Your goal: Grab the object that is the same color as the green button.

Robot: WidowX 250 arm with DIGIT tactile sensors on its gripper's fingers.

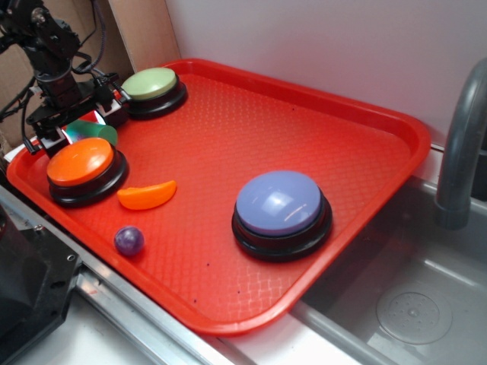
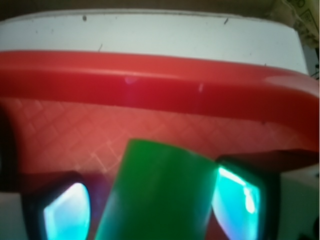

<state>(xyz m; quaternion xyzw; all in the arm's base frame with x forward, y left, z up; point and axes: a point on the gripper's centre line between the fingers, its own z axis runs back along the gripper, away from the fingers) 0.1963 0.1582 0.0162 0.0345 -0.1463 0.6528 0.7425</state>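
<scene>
- A red tray filled most of the exterior view, and beside it at the right of the frame lay a metal sink with a grey faucet.
- The gripper hung at the upper left of the frame, over the tray's far-left corner, between the green button to its right and the orange button below it.
- The object, a dark green cylinder, sat right at the gripper, showing just past the upper edge of the orange button.
- In the wrist view the object filled the lower centre of the frame, tilted a little, and stood between the two fingers, one at its left and one at its right.
- The right finger met the cylinder's side; at the left finger a narrow strip of tray showed, so whether the gripper was fully clamped on it could not be told, nor whether the object was lifted off the tray.
- Behind the object in the wrist view ran the tray's raised rim.
- An orange crescent piece lay just to the right of the orange button, well apart from the gripper.
- A small purple ball rested near the tray's lower-left edge.
- A large lavender-blue button stood at the centre right of the tray.
</scene>
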